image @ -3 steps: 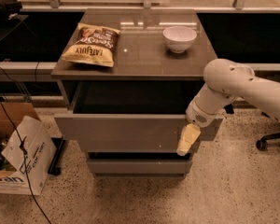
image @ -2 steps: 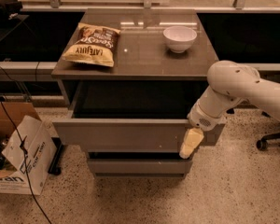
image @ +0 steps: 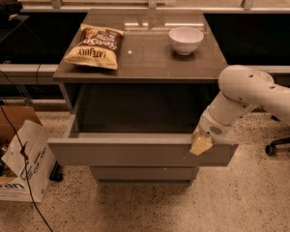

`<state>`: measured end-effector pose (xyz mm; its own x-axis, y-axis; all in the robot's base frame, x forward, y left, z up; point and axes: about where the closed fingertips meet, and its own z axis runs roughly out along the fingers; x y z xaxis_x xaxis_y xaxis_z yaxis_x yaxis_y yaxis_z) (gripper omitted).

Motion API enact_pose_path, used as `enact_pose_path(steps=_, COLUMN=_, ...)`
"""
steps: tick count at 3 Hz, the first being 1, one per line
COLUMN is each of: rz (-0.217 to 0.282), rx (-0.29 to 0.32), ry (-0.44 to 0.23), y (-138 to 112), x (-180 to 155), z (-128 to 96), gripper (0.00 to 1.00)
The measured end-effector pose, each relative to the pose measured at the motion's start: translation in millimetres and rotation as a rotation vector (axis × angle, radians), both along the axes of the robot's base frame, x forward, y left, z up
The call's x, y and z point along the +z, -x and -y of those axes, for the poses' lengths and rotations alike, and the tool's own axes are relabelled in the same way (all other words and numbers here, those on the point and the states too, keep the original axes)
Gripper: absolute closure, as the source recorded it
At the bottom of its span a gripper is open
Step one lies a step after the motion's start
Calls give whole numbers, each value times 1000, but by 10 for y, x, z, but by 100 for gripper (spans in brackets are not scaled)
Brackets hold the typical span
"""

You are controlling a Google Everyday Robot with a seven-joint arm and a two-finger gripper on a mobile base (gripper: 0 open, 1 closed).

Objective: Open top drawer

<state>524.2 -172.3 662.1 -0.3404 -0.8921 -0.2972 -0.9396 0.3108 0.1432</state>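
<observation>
Gripper (image: 201, 144) sits at the end of the white arm (image: 246, 93), which reaches in from the right. It is pressed against the upper edge of the top drawer (image: 130, 152), close to that panel's right end. Whether it is open or closed cannot be told from this angle.

The drawer stands well out of the cabinet. Its flat grey-brown front runs from just right of the gripper far off to the left, and its grey box interior opens behind and to the left of the gripper. Just below the gripper and set further back is a narrower lower drawer front (image: 142, 173), which is shut. To the right of the gripper, on the speckled floor, is an office chair base (image: 280, 146). Far to the left, a cardboard box (image: 19, 163) rests on the floor with a dark cable (image: 19, 149) running across it.

Above and beyond the gripper lies the cabinet top (image: 150, 57). A white bowl (image: 186, 39) stands almost straight behind the gripper, and a chip bag (image: 94, 46) lies well to the left.
</observation>
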Motion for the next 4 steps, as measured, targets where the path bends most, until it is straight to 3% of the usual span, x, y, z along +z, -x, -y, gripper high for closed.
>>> enact_pose_path(steps=1, rz=0, rx=0, ry=0, y=0, x=0, z=0, gripper=57)
enact_pose_path(steps=2, rz=-19, rx=-38, ry=-26, y=328, x=-5, z=94, gripper=34)
enact_pose_path(steps=3, rz=-29, rx=-51, ry=-31, y=428, x=-19, z=136, gripper=11)
enact_pose_path(steps=4, rz=-51, rx=-4, ry=-15, y=500, x=-35, z=98, gripper=0)
